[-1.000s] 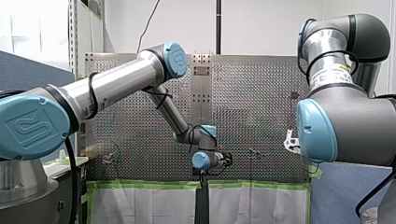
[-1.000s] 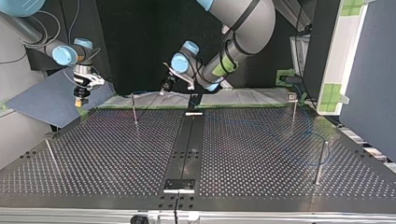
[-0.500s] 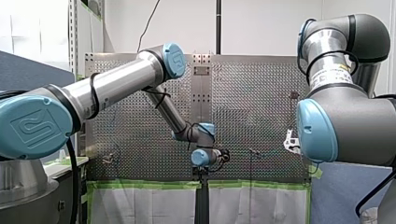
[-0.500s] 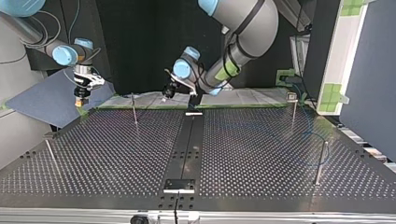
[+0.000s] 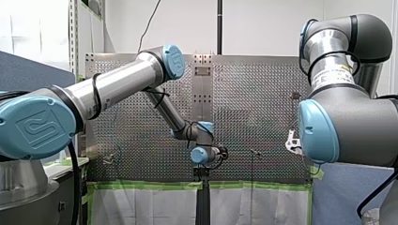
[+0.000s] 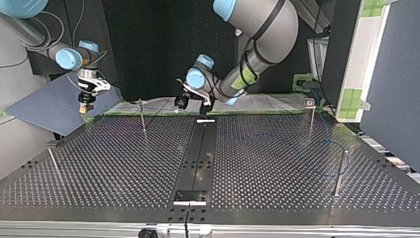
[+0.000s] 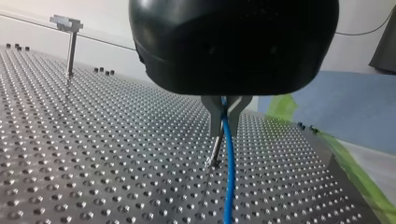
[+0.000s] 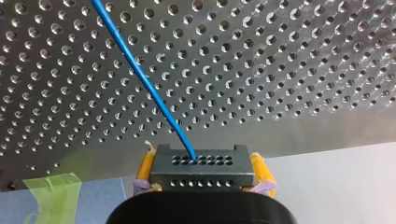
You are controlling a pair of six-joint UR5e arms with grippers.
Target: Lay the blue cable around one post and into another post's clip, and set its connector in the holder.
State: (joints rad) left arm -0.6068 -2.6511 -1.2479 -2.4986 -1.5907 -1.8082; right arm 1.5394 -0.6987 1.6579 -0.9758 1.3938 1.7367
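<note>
— Right, what is my left gripper (image 7: pixel 225 119) doing?

— From its wrist camera I see the metal fingers (image 7: pixel 212 112) pinched nearly together on the blue cable (image 7: pixel 228 177). The cable drops from between them to the perforated table (image 7: pixel 93 154). The tips sit just in front of the thin post (image 7: pixel 215 150), and the cable passes just beside that post. I cannot tell whether the two touch.

— And my right gripper (image 8: pixel 203 161)?

— Clamped. Its yellow pads (image 8: pixel 145 167) press both ends of the dark connector (image 8: pixel 201 173), and the cable leaves the connector's face and runs off over the table. In the top view that gripper hangs well apart from the thin post, on the side away from my left gripper, near the table's edge.

— Anything else around the post?

— A second post (image 7: pixel 71 44), with a clip on top, stands well apart from it. More of the cable lies in a loose curve on the table, far across from it.
</note>
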